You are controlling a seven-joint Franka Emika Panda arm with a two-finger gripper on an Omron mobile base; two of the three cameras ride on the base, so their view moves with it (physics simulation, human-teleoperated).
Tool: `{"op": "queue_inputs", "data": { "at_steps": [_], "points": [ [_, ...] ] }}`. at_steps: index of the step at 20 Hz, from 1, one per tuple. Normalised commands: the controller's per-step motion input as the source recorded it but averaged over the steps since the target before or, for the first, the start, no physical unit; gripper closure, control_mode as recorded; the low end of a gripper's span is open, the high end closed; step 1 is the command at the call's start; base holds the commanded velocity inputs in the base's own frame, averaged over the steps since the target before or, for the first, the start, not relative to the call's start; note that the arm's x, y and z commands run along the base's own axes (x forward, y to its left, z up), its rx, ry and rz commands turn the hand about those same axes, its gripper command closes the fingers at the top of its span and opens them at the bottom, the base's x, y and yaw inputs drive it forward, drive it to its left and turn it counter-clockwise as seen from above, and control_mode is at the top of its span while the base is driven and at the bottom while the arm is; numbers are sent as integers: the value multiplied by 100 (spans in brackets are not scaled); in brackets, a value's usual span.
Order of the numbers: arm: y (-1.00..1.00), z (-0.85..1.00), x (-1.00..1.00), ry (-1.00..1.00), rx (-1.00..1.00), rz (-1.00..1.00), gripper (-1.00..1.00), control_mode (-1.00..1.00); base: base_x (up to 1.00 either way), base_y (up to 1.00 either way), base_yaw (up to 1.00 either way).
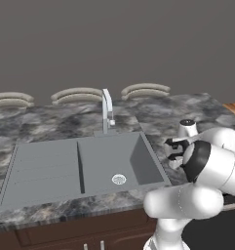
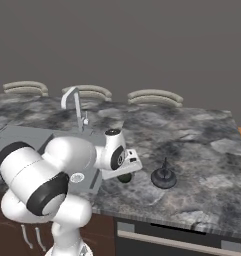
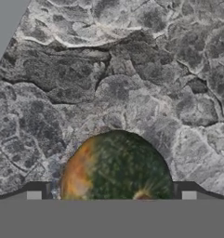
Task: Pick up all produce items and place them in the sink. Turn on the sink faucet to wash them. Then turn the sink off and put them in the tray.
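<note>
Round dark green produce item (image 3: 117, 167), lower frame centre, between the parted claw (image 3: 111, 195): ungrasped, sink (image 1: 50, 168) empty, every step remained.

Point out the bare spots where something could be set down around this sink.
Free: the sink basin around its drain and the ribbed drainboard; the counter right of the kettle; the strip behind the faucet. Crowded: the counter between sink and kettle, where the open gripper straddles the green fruit.

Produce item (image 3: 115, 167) on counter (image 2: 192, 135) right of sink (image 1: 85, 166); kettle (image 2: 163, 177) further right.
</note>
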Motion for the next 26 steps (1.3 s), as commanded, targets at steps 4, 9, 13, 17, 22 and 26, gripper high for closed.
{"op": "queue_inputs", "data": {
  "at_steps": [4,9,13,17,22,26],
  "points": [
    [0,-29,0,1,-1,3,100,-100,0,0,0],
    [3,0,-2,-1,-1,0,100,-100,0,0,0],
    [40,32,-38,-15,0,0,100,-100,0,0,0],
    [72,50,-20,-13,0,3,100,-100,0,0,0],
    [90,32,0,-3,0,9,100,-100,0,0,0],
    [83,10,1,0,3,12,100,-100,0,0,0]
  ]
}}
